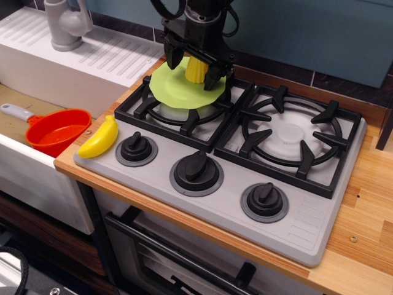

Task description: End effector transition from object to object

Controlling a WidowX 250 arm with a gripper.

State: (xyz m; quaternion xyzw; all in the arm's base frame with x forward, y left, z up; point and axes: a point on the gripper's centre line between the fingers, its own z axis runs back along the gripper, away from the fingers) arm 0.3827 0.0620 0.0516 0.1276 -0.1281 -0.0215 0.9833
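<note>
Two short black jaws of my end effector [193, 66] stand spread apart, one on each side of a pale yellow ribbed piece [196, 69] that looks like a toy corn cob; I cannot tell whether the jaws press on it or only flank it. My bulky black wrist rises straight above it toward the top edge, with black cables looping beside it. The yellow piece stands on a light green plate [184, 88], and that plate rests on the black grate of the left burner [184, 110] of a grey toy stove [310, 230]. The right burner grate [288, 136] lies beside it, well apart from my jaws. Three black knobs line the stove's front; the left knob [136, 147] is nearest to a yellow toy banana [100, 137] lying on the stove's left corner. Further left, an orange pot [56, 131] with a grey handle sits in the sink, and a grey faucet [66, 23] stands at the back.
</note>
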